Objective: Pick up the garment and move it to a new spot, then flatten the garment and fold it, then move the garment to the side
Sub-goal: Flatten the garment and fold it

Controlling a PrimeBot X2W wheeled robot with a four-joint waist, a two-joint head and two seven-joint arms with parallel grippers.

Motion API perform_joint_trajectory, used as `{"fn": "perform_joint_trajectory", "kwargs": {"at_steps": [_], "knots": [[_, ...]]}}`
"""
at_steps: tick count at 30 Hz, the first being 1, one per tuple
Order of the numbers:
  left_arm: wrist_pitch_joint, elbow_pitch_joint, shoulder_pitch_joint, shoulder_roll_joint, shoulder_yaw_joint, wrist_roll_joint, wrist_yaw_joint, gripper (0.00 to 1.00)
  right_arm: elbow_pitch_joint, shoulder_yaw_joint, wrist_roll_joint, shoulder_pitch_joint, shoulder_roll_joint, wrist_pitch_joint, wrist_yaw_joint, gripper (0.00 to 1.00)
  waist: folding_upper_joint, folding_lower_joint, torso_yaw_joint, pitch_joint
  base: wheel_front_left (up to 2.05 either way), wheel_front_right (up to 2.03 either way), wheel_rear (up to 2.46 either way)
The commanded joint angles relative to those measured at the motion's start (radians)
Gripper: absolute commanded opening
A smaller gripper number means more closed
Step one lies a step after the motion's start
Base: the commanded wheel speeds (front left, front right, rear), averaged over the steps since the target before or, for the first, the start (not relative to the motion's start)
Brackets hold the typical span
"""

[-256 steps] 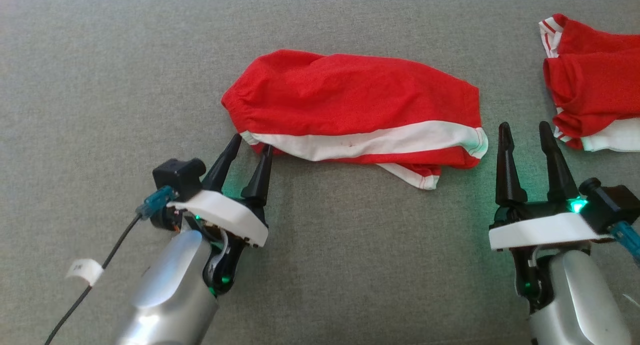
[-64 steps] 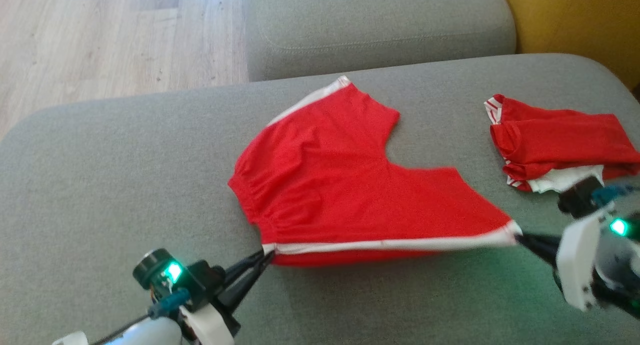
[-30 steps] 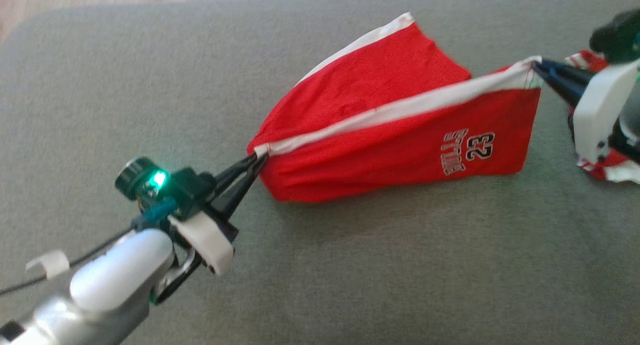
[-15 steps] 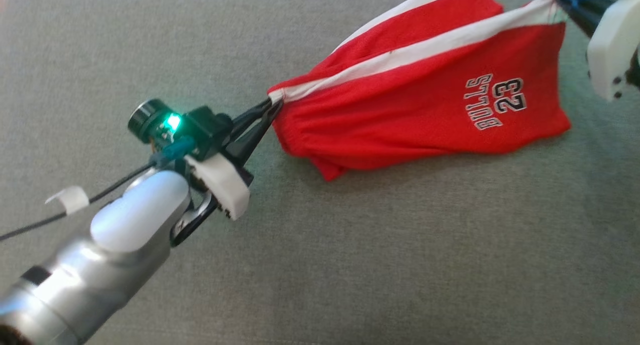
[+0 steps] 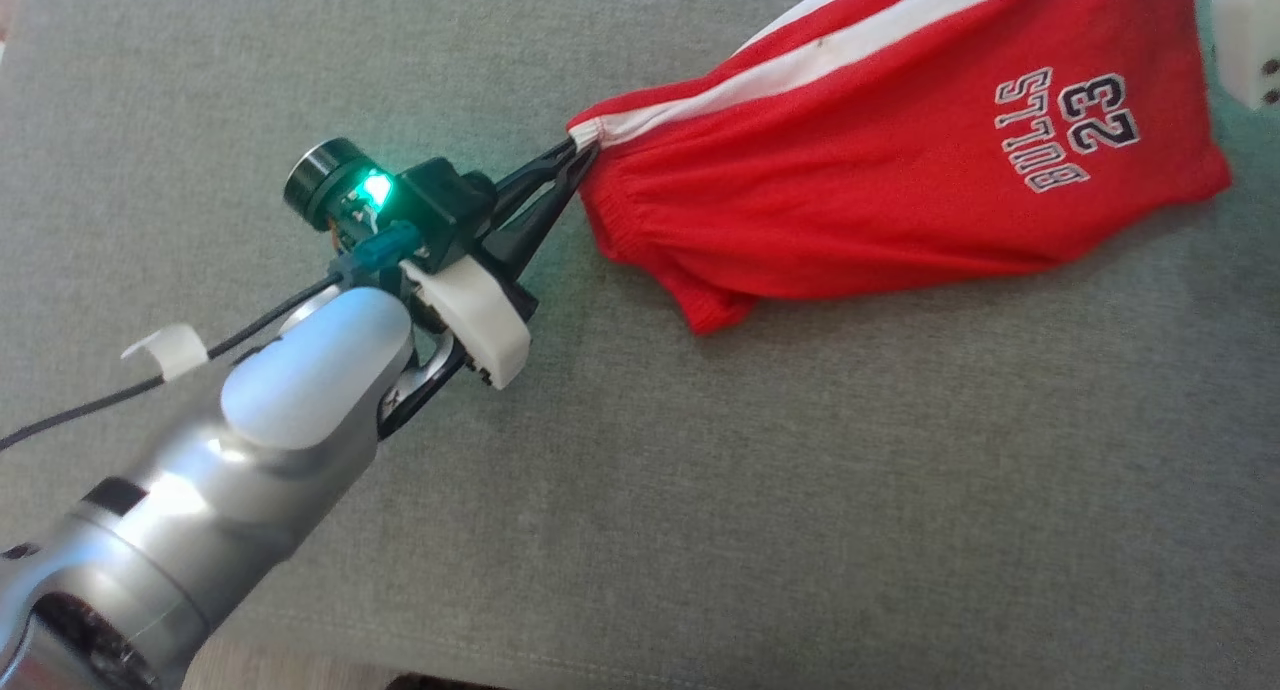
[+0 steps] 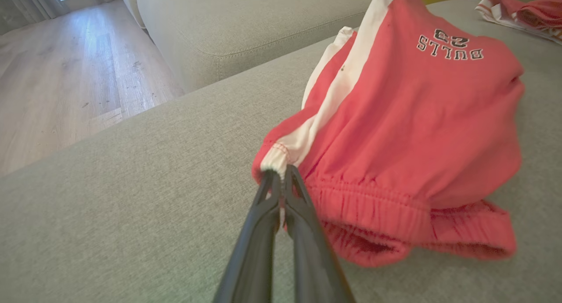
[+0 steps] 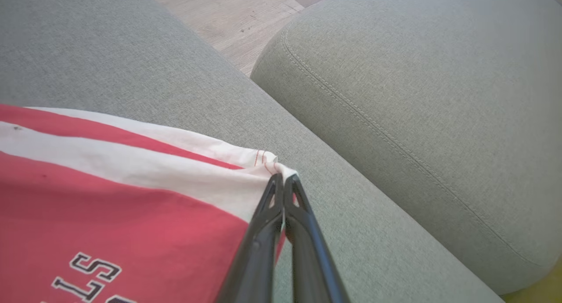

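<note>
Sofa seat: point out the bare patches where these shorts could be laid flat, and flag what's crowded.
Bare: the wide grey seat between the shorts and the near edge, beside the left gripper; also the strip toward the wooden floor. Crowded: the far corner, where another red garment lies.

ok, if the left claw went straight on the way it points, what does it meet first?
The red shorts: the left claw is shut on the waistband corner at the white stripe, and its line runs on into the hanging fabric. Depth beyond that is unclear.
</note>
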Motion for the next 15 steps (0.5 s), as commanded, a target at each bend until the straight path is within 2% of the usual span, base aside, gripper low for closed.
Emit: {"fn": "perform_joint_trajectory", "kwargs": {"at_steps": [1,8,9,10,11,12,15], "knots": [[-0.011,-0.002,-0.05,0.02,0.029,0.004,-0.007,0.0,-0.001,0.003,0.006,-0.026,0.0,-0.017,-0.001,0.0,0.0,-0.0001,0.014,0.015,0.0,0.0,0.0],[-0.034,0.053,-0.087,-0.016,0.027,0.003,-0.014,0.0,0.074,0.064,0.013,-0.099,0.016,-0.071,-0.001,0.0,0.0,-0.0001,0.038,0.053,0.0,0.0,0.0],[-0.036,0.061,-0.09,-0.02,0.026,0.002,-0.015,0.0,0.081,0.072,0.013,-0.105,0.02,-0.083,-0.001,0.94,0.0,-0.0001,0.038,0.054,0.0,0.0,0.0],[-0.037,0.068,-0.092,-0.023,0.025,0.001,-0.015,0.0,0.092,0.077,0.014,-0.111,0.023,-0.093,-0.001,1.0,0.0,-0.0001,0.039,0.056,0.0,0.0,0.0],[-0.039,0.075,-0.094,-0.026,0.024,0.0,-0.016,0.46,0.104,0.083,0.022,-0.113,0.029,-0.096,-0.001,1.0,0.0,-0.0001,0.038,0.056,0.0,0.0,0.0],[-0.041,0.082,-0.096,-0.027,0.025,0.0,-0.016,1.0,0.113,0.09,0.03,-0.114,0.035,-0.096,-0.001,1.0,0.0,-0.0001,0.037,0.055,0.0,0.0,0.0],[-0.046,0.104,-0.096,-0.03,0.026,0.0,-0.017,1.0,0.135,0.109,0.04,-0.12,0.046,-0.114,-0.001,1.0,0.0,-0.0001,0.027,0.047,0.0,0.0,0.0]]}}
